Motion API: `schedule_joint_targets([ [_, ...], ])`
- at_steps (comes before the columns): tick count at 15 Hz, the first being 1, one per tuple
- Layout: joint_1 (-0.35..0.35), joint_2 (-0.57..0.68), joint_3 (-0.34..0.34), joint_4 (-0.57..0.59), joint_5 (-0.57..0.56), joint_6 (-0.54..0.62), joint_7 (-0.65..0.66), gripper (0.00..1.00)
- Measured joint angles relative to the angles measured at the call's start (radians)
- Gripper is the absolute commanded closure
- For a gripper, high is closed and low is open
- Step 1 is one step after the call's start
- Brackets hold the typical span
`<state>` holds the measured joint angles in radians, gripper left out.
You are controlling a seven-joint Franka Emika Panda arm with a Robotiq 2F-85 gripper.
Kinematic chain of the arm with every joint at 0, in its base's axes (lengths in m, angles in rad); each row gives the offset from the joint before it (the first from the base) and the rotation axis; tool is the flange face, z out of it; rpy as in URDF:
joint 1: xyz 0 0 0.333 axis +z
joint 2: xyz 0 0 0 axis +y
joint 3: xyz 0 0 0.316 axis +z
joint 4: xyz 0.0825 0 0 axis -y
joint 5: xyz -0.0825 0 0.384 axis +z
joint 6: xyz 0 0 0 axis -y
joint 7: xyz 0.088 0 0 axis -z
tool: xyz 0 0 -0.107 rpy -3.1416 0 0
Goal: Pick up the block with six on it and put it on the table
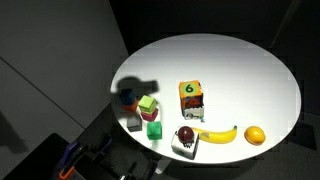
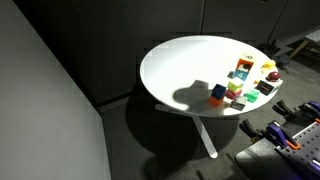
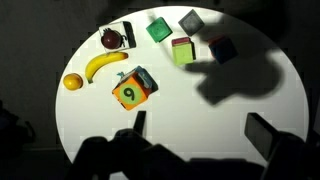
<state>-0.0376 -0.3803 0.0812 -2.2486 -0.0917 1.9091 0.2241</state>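
Block with six on it (image 1: 191, 92) sat near table (image 1: 230, 60) centre, 6 face showing in wrist view (image 3: 129, 93), apparently atop speckled cube (image 1: 196, 108) (contact hard to confirm). Banana (image 1: 218, 134) and orange (image 1: 255, 135) lay nearby toward rim; green cube (image 1: 154, 130) apart. Gripper (image 3: 200, 130) hovered above table, fingers (image 3: 262, 135) spread wide, nothing between, clear of block

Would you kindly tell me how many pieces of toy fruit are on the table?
3. The banana lies near the table's edge; the orange sits just off one end; the dark red fruit is on a patterned block at the other end. No others show.
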Motion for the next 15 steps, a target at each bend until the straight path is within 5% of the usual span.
schedule_joint_targets([
  [15,-0.002,-0.088,-0.216,-0.184,0.091,0.213,-0.362,0.00],
])
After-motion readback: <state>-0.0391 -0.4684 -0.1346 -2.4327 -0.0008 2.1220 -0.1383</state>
